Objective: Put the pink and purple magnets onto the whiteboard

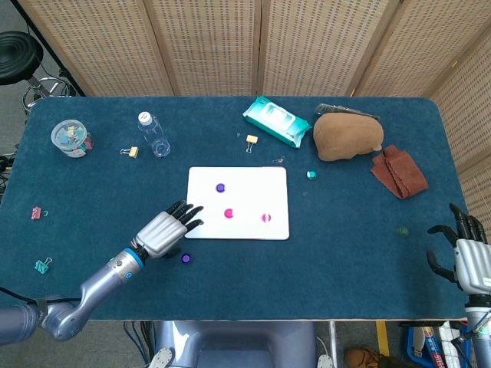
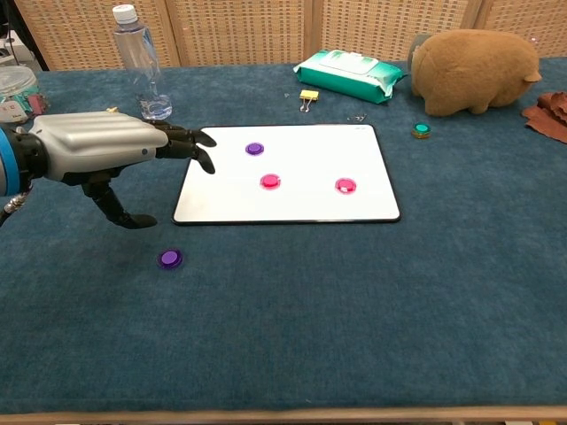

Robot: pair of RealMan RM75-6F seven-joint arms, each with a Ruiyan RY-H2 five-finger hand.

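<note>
The whiteboard (image 1: 253, 181) (image 2: 301, 146) lies flat mid-table. On it sit a purple magnet (image 1: 221, 187) (image 2: 254, 149) and two pink magnets (image 1: 229, 213) (image 1: 265, 218) (image 2: 270, 181) (image 2: 345, 186). A second purple magnet (image 1: 185, 258) (image 2: 169, 258) lies on the cloth off the board's near-left corner. My left hand (image 1: 163, 231) (image 2: 102, 149) hovers open just above and left of that magnet, fingers stretched toward the board's left edge, holding nothing. My right hand (image 1: 468, 253) hovers open at the table's near right edge.
A water bottle (image 1: 153, 134) (image 2: 137, 62), yellow clips (image 1: 130, 152) (image 1: 252, 139), a wipes pack (image 1: 276, 121), a brown plush (image 1: 347, 136), a brown cloth (image 1: 399, 172) and small green magnets (image 1: 311, 175) (image 1: 402, 231) surround the board. A jar (image 1: 70, 138) stands far left.
</note>
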